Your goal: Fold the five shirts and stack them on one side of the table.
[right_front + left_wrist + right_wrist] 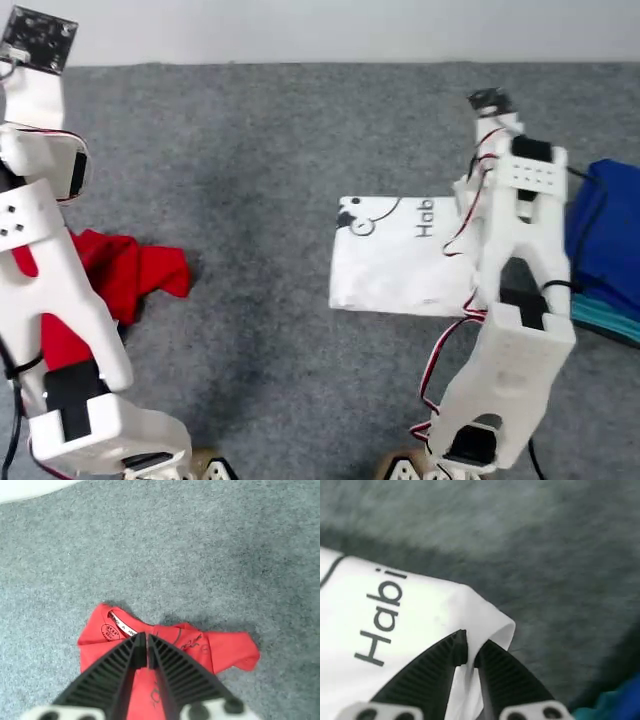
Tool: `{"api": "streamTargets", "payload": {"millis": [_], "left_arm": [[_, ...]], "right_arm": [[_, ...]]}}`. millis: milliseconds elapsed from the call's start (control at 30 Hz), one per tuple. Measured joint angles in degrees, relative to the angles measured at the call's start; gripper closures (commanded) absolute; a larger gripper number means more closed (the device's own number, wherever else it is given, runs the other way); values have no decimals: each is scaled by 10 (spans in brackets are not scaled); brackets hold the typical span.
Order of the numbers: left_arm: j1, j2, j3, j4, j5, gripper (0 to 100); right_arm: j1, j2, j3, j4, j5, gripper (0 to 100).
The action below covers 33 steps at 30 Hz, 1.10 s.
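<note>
Pinching tool (right): the right tool (468, 652) has its two black fingers (430, 670) nearly closed. A bit of white cloth is squeezed between the tips.
White shirt: the flat white cloth shirt with black letters (390, 265) lies on the desk, a little toward 3 o'clock from the middle. The right tool holds it at its 3 o'clock edge. In the right wrist view the white shirt (395, 630) is puffed up into a small fold right at the tips.
Left tool: the left tool (146, 647) is closed tight, tip against tip. It hangs over the red shirt. Nothing can be seen between its fingers.
Red shirt: the crumpled red cloth shirt (140, 270) sits at the 9 o'clock side of the desk, partly under the left arm. In the left wrist view the red shirt (220, 650) shows its neck label, and one part sticks out to the side.
Blue shirt: the folded dark blue cloth shirt (610, 235) is at the 3 o'clock edge of the desk, just beside the white shirt.
Teal shirt: a strip of teal cloth (610, 322) peeks out from under the blue shirt on its 6 o'clock side.
Desk: the desk with a fuzzy grey cover (260, 150) carries all the shirts. The red shirt and the white shirt are well apart.
</note>
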Motion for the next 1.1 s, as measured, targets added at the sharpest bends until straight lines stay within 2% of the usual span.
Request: {"api": "streamTargets", "payload": {"millis": [167,400,533,733,933,1100], "left_arm": [[0,0,0,0,0,986],[0,0,0,0,0,986],[0,0,0,0,0,986],[0,0,0,0,0,986],[0,0,0,0,0,986],[0,0,0,0,0,986]], "right_arm": [[2,2,-18,0,21,976],[-25,2,-18,45,21,754],[-38,2,-18,85,21,808],[-89,-19,-18,151,4,993],[-185,-29,-18,213,2,989],[-244,-29,-18,222,2,989]]}}
